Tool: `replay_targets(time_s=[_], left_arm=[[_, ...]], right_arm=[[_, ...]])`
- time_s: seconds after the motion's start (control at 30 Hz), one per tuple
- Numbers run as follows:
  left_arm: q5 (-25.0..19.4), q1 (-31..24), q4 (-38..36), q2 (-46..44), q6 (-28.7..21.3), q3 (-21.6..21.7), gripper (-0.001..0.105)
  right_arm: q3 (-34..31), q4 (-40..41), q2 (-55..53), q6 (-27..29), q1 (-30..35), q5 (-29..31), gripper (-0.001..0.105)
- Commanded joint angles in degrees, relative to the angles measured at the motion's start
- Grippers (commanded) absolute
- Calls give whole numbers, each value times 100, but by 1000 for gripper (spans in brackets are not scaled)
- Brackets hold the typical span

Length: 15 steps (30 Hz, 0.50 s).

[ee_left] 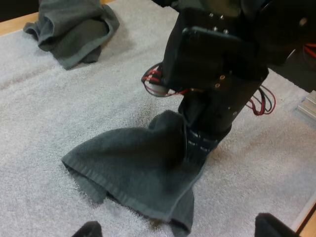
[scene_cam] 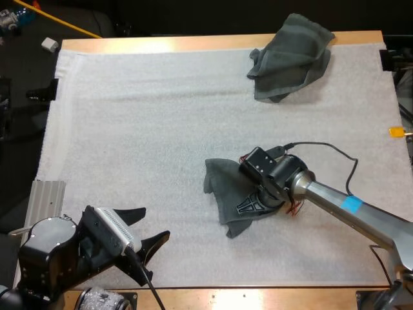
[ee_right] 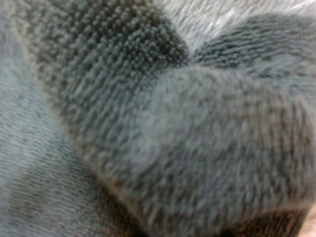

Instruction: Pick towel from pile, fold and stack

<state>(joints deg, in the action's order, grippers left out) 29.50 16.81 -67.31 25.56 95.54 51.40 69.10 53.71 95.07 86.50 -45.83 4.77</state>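
A dark grey-green towel (scene_cam: 219, 187) lies crumpled in the middle of the white mat (scene_cam: 142, 129). My right gripper (scene_cam: 253, 205) is pressed down on the towel's right side, shut on a fold that rises up to it. From the left wrist view, the towel (ee_left: 133, 173) spreads out from under the right gripper (ee_left: 200, 143). Towel fabric (ee_right: 158, 123) sits right against the right wrist camera. My left gripper (scene_cam: 145, 229) hovers open near the mat's front left, clear of the towel. Its fingertips (ee_left: 86, 229) stand wide apart.
A second crumpled towel (scene_cam: 290, 58) lies at the mat's far right corner, also seen from the left wrist (ee_left: 74, 29). A ribbed metal plate (scene_cam: 48, 197) sits off the mat's left edge. The wooden table edge (scene_cam: 258, 297) runs along the front.
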Motion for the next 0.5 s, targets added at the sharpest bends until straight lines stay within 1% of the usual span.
replay_targets(time_s=[0.0,0.23,0.4,0.47], left_arm=[[61,29,-9,-3,25,39,60],[62,33,-18,4,33,37,60],[52,37,-23,0,25,35,60],[37,27,0,-9,34,32,60]], right_arm=[[133,110,-251,41,-2,284,0],[627,215,-636,325,-6,448,0],[1110,105,-653,562,11,818,0],[1040,185,-601,401,9,497,1]])
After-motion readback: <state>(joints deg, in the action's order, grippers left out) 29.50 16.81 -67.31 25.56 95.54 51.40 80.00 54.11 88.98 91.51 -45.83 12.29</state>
